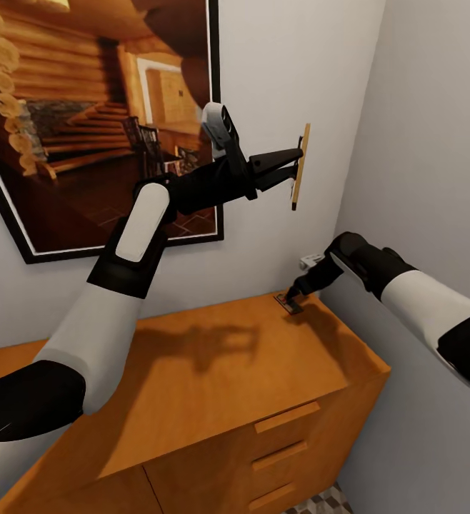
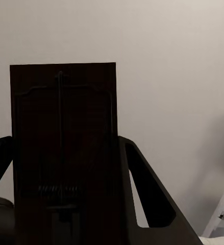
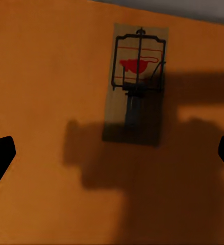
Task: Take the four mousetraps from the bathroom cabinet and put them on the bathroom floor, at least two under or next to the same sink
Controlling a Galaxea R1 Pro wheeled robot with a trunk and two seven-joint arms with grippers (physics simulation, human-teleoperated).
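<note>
At the left, the left gripper is raised well above the wide orange-brown wooden cabinet, in front of the pale wall beside a large framed picture of a log-cabin interior. Its fingers are closed on a flat tan wooden mousetrap, held upright and edge-on to the head camera; the left wrist view shows the trap's dark wired face between the two fingers. So one trap is lifted off the cabinet but not yet on the floor.

Further right, a second flat rectangular wooden mousetrap with a red bait patch lies flat on the far right corner of the cabinet top. The right gripper hovers just above it, jaws spread wide and empty, their tips far apart in the right wrist view.

The other two traps and the sink are out of sight. A sliver of cube-patterned tiled floor shows near the cabinet's foot. I judge the task early: no trap is placed.
</note>
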